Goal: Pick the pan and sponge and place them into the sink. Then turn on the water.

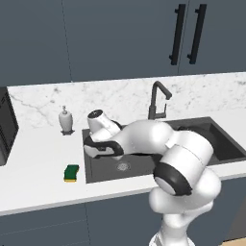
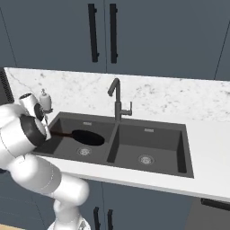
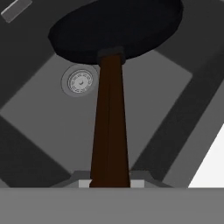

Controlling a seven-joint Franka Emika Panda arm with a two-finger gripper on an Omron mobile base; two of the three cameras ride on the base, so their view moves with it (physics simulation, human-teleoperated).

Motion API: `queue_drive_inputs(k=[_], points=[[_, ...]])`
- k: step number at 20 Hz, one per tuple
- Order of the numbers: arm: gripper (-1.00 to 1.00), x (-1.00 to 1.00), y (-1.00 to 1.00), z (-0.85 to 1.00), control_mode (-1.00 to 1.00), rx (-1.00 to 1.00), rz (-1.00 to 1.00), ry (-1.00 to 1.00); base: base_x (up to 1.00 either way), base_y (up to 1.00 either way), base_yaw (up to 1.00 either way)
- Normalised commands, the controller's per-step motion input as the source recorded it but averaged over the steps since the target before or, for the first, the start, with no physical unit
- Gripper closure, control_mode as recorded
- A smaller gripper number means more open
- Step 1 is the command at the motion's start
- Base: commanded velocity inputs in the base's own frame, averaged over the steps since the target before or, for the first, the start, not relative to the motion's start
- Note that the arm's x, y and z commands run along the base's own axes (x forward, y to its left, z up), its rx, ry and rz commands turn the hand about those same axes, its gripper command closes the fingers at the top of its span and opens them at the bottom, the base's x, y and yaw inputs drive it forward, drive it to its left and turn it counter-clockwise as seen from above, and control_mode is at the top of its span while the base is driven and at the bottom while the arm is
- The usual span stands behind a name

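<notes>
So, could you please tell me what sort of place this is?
A rendered kitchen, it seems: a double-basin sink with a gooseneck tap set in a white counter, a marble backsplash and dark cabinets above.

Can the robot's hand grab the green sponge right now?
Probably not yet. The hand is shut on the pan handle over the sink. The sponge sits uncovered on the counter nearby.
</notes>
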Motion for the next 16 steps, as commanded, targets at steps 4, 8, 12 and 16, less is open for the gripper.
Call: queue_drive_inputs(k=[4,8,12,16], points=[[1.0,0.16,-0.03,-0.23,-1.0,0.0,0.0,0.0,0.0,0.0,0.0],[1.0,0.28,0.0,-0.2,-1.0,0.0,0.0,0.0,0.0,0.0,0.0],[1.0,0.34,-0.14,-0.25,-1.0,0.01,0.0,0.0,0.0,0.0,0.0],[1.0,0.34,-0.12,-0.28,-1.0,0.0,0.0,0.0,0.0,0.0,0.0]])
